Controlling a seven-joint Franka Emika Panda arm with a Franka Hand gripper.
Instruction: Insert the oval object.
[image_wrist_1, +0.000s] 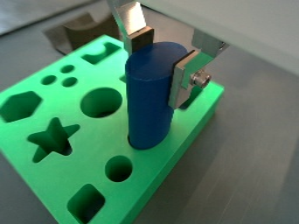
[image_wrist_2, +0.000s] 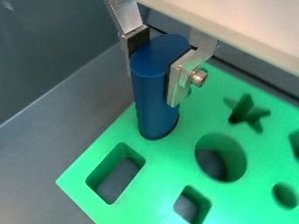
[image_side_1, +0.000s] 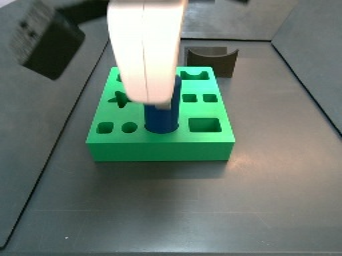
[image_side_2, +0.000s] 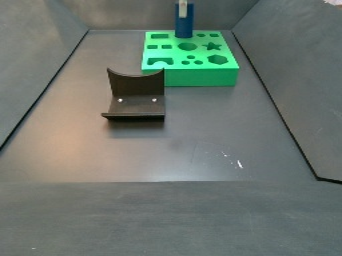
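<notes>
The oval object, a tall blue peg (image_wrist_1: 146, 109), stands upright with its foot in a hole of the green block (image_wrist_1: 158, 175) near one edge. My gripper (image_wrist_1: 162, 66) is right above the block, and its silver fingers (image_wrist_1: 184, 79) clasp the peg's upper part on two sides. Both wrist views show this, with the peg (image_wrist_2: 152, 109) between the plates of the gripper (image_wrist_2: 158, 68) over the block (image_wrist_2: 152, 166). In a side view the white gripper body (image_side_1: 144, 55) hides the peg's top (image_side_1: 160, 120). In the far side view the peg (image_side_2: 183, 20) shows with just the tip of the gripper.
The green block (image_side_2: 221, 75) has several other shaped holes, among them a star (image_wrist_1: 52, 140) and a round hole (image_wrist_2: 216, 157). The dark fixture (image_side_2: 134, 97) stands on the grey floor away from the block, also seen behind it (image_side_1: 210, 55). Grey walls enclose the floor.
</notes>
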